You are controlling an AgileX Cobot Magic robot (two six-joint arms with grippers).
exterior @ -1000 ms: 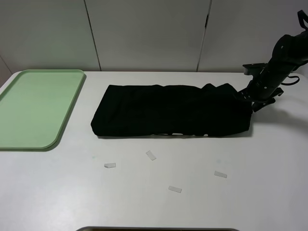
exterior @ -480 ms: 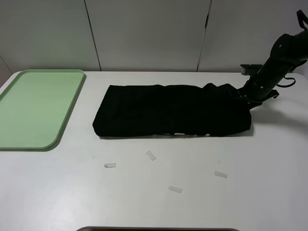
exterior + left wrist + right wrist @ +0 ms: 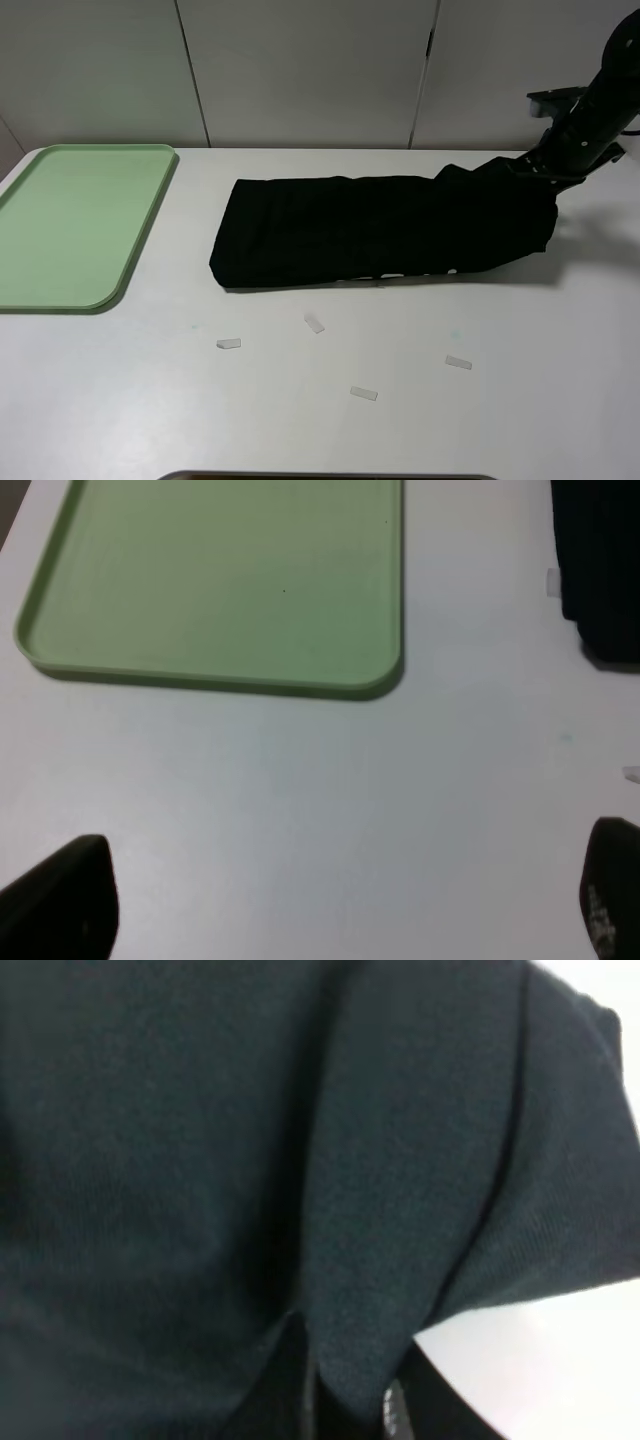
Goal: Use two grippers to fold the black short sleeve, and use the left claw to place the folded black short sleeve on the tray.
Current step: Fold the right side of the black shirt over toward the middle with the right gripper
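Observation:
The black short sleeve lies as a long folded band across the middle of the white table. Its right end is raised off the table, with my right gripper shut on that end. The right wrist view is filled with black short sleeve fabric, pinched at the right gripper. The left gripper is out of the high view. In its own wrist view it hangs open over bare table, with one fingertip low at each side. Beyond it are the tray and an edge of the black short sleeve. The pale green tray holds nothing.
Several small white paper strips lie scattered on the table in front of the shirt. A white panelled wall stands behind the table. A dark edge shows at the table's near side.
The right gripper closed on the shirt's right end, then rose and moved back to the right. It lifted that end and dragged the whole shirt a little rightward.

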